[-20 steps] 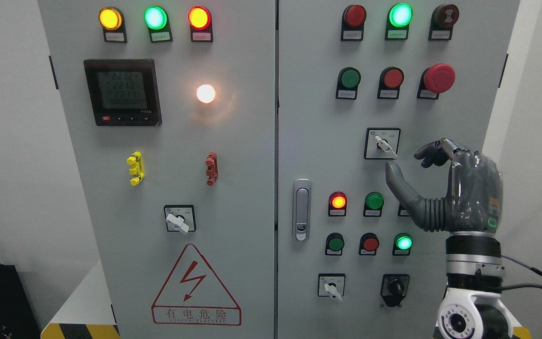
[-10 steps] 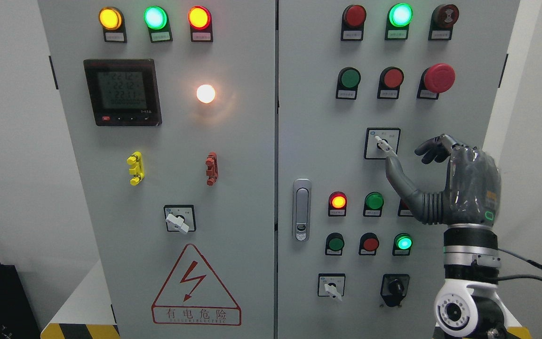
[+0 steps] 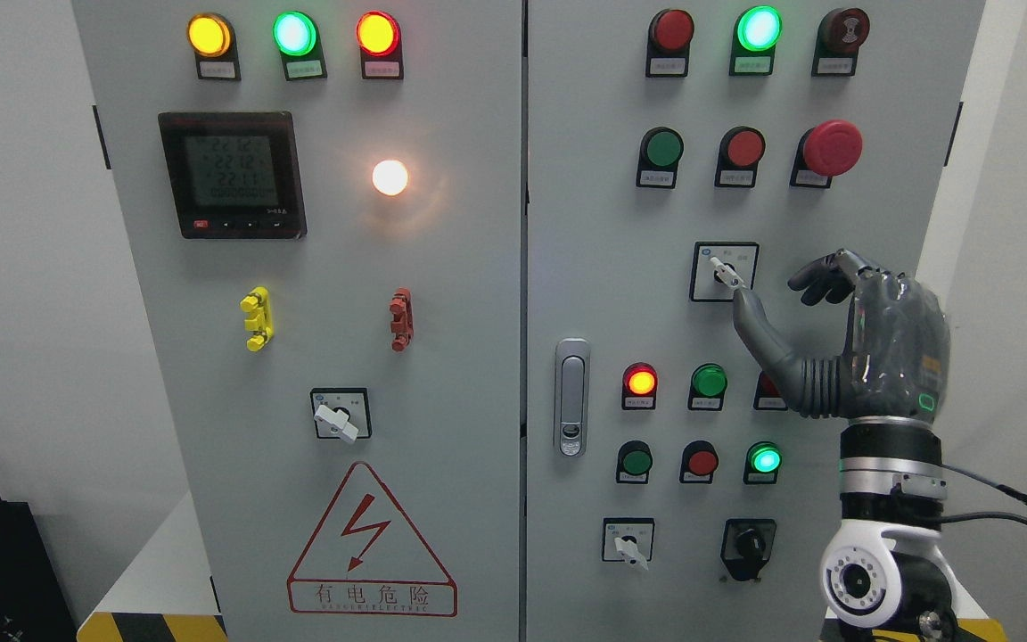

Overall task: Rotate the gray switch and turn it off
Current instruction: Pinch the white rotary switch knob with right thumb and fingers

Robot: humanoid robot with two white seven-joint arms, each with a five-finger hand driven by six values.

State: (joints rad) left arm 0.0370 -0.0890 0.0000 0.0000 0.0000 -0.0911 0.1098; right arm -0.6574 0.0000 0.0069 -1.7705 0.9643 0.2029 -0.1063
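**Thumb at the lever, grip not yet made**

You are at the approach-and-contact step. The gray switch (image 3: 727, 274) sits in its square black-framed plate on the right-hand cabinet door (image 3: 603, 267), below the row of green and red push buttons and the red mushroom button (image 3: 831, 147). Its pale lever points down and to the right.

Your right robot hand (image 3: 870, 343) is raised beside it, palm toward the panel. The thumb (image 3: 750, 316) reaches up and left, and its tip meets the lower end of the lever, or lies just under it; you cannot tell from this view whether it truly presses. The other fingers (image 3: 821, 281) are curled, hanging just to the right of the switch plate and apart from the lever. So the hand is half-open and pinches nothing.

Your left arm does not show.

Next, you likely need the curled fingers brought in against the lever's upper side, opposite the thumb, then a wrist turn. Keep the thumb from slipping off the lever's narrow end.
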